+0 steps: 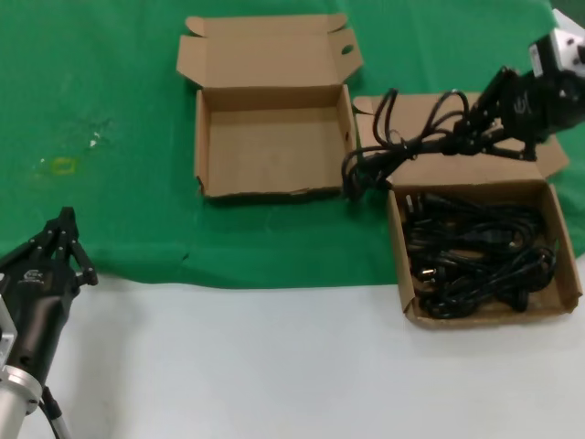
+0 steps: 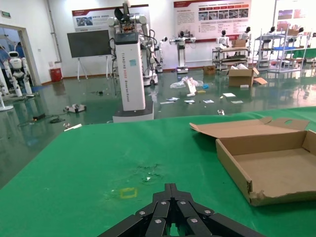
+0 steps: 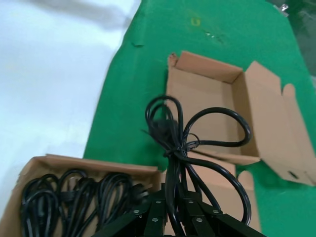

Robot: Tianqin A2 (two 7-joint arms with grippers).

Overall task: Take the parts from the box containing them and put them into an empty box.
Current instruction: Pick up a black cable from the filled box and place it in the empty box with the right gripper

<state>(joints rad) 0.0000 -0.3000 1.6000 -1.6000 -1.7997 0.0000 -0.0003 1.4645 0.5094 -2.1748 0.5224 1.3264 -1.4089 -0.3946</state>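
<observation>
Nearest, at the left edge, the black left gripper (image 1: 64,240) sits parked over the seam where the smooth pale grey table (image 1: 274,366) meets the green felt cloth (image 1: 110,110). Its jointed metal fingers meet at a point, closed on nothing.

On the right, near the cloth's front edge, lies the box holding the parts, a brown cardboard mailer box with a squarish tray (image 1: 569,251). It is filled with tangled long thin black rubber power cords (image 1: 480,256), looped and glossy, their plugs half buried. Its lid panel lies folded back on the far side, flat on the cloth.

Above that lid panel hangs the black right gripper (image 1: 457,137), reaching in from the right edge. Its fingers are clamped on one coiled black power cord (image 1: 402,142) (image 3: 173,133), bundled at the middle, with loops fanning out and a plug drooping towards the gap between the two boxes. The bundle hangs clear of the tray below.

To the left and slightly farther sits the empty brown cardboard mailer box with a shallow oblong tray (image 1: 274,151) (image 3: 197,98) (image 2: 237,168). Its floor is bare, its near wall slightly ragged, and its short wide lid panel, with a round hole, is folded away to the far side. Open green cloth spreads to its left, with a small yellow mark (image 1: 64,165) on it.
</observation>
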